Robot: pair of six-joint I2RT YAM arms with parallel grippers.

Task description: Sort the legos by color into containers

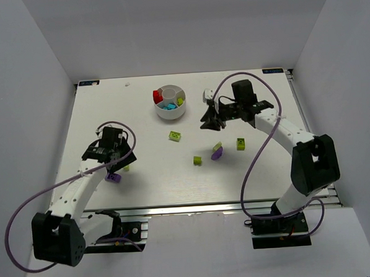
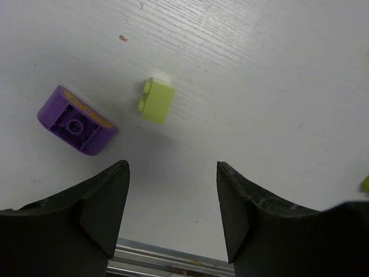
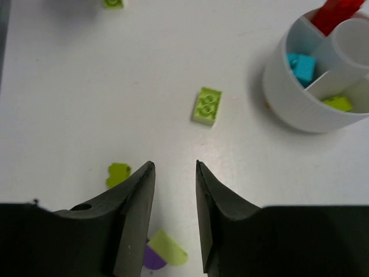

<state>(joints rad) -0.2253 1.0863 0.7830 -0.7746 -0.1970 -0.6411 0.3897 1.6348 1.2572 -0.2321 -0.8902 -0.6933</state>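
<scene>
Near the bottom of the left wrist view, my left gripper [image 2: 172,173] hangs over the counter [image 2: 277,86], jaws wide apart and empty. A purple brick [image 2: 76,120] and a green brick [image 2: 157,100] lie just beyond them, at upper left of the frame. My right gripper [image 3: 174,167], jaws a narrow gap apart on nothing, sits near the dish [image 3: 300,109], which already holds red, cyan and green pieces. I judge the sorting is partway, with a pick being lined up; next I'd centre the left jaws over one brick and descend.
</scene>
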